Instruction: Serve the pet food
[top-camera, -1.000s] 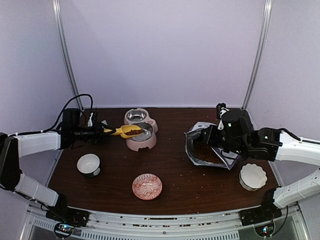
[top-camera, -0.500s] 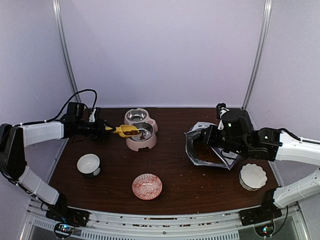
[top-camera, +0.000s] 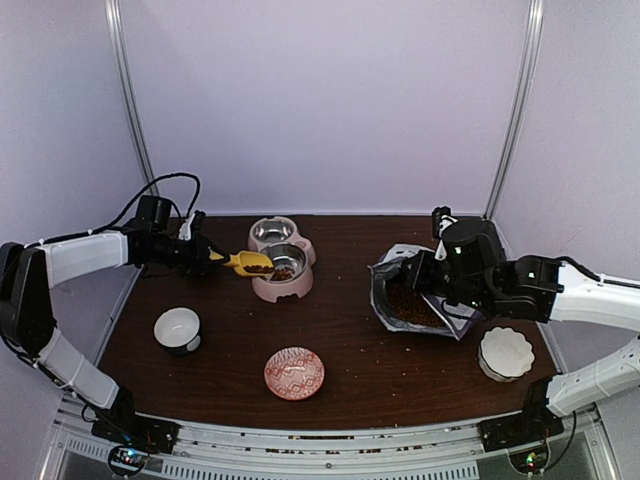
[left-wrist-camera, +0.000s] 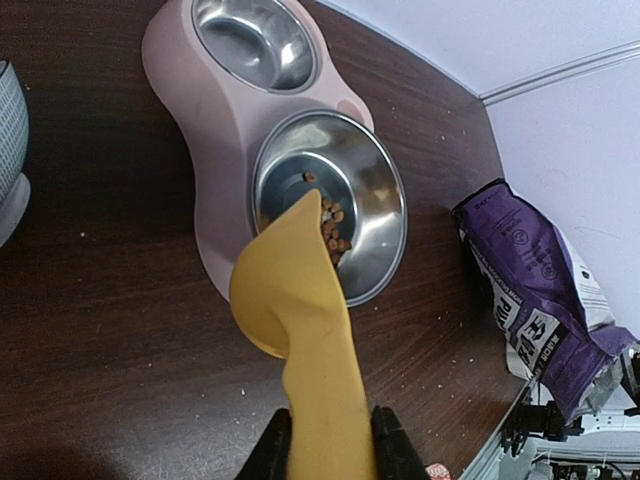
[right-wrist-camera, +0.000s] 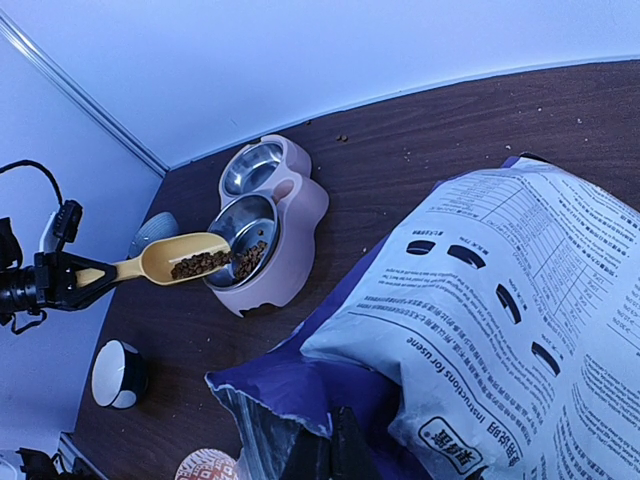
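Note:
My left gripper (top-camera: 200, 255) is shut on the handle of a yellow scoop (top-camera: 248, 263), also in the left wrist view (left-wrist-camera: 300, 300). The scoop tilts over the nearer steel bowl of a pink double pet feeder (top-camera: 283, 270) and brown kibble (left-wrist-camera: 330, 225) spills from it into that bowl; the right wrist view shows the kibble (right-wrist-camera: 215, 262) too. My right gripper (right-wrist-camera: 335, 455) is shut on the torn rim of the purple puppy food bag (top-camera: 420, 295), white back up (right-wrist-camera: 520, 290), holding it open with kibble (top-camera: 412, 305) inside.
A small white-and-dark bowl (top-camera: 177, 327) stands at the front left, a red patterned dish (top-camera: 294, 372) at the front middle, a white scalloped dish (top-camera: 505, 351) at the front right. Crumbs lie scattered on the dark wood table (top-camera: 350, 340). Cables trail behind the left arm.
My left gripper has turned and tipped the scoop, so kibble now slides from it into the nearer steel bowl. The right arm and bag have not moved.

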